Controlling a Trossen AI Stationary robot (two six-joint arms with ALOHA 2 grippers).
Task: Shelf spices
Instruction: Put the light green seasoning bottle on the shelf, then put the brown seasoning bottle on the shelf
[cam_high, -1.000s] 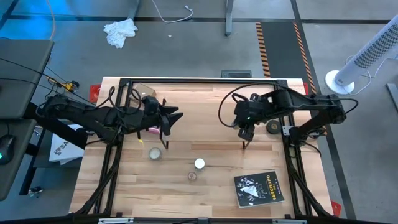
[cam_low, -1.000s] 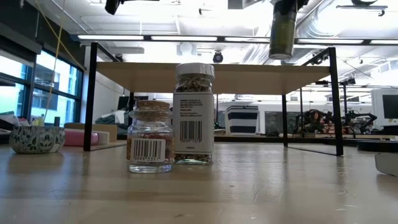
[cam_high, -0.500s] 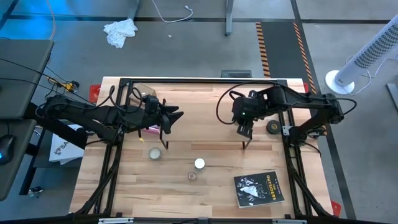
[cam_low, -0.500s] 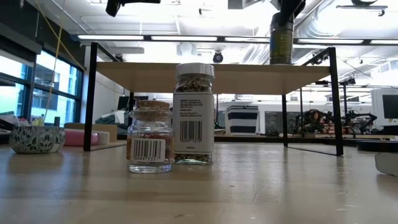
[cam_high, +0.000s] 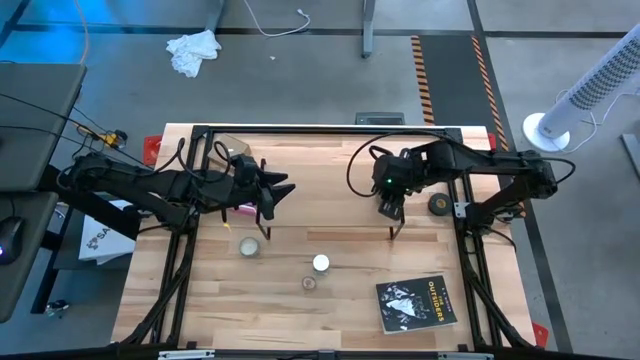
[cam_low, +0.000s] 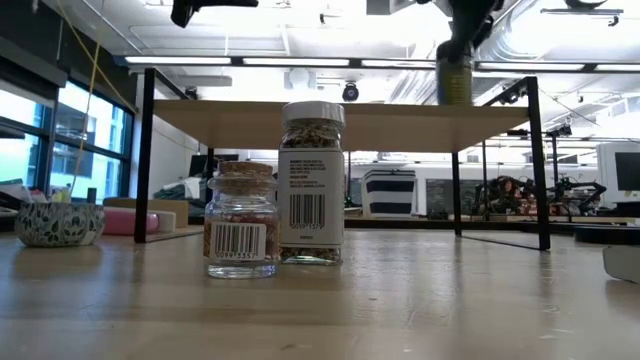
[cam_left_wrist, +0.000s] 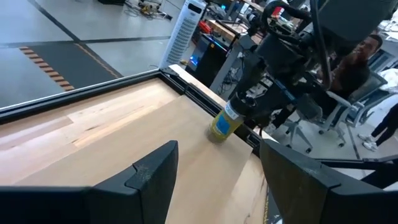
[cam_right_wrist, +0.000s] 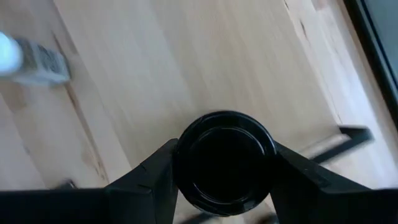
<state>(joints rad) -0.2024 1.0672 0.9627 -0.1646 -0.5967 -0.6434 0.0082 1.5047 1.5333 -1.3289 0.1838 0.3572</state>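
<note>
Black-capped jar (cam_right_wrist: 225, 162) (upright) clamped by right gripper (cam_right_wrist: 224, 165) just over shelf (cam_low: 340, 112).

I'm seeing the black-capped jar (cam_low: 454, 78) held upright by my right gripper just over the shelf (cam_low: 340, 112) top, near its right end. The white-capped jar (cam_low: 312, 183) and small cork-topped jar (cam_low: 240, 220) are sitting upright, a small gap apart, before the shelf.

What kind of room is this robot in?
Probably a robot lab or workshop. The wooden table has two robot arms fixed to it, beyond it stand desks with office chairs, and bare pipes and strip lights run along the ceiling.
</note>
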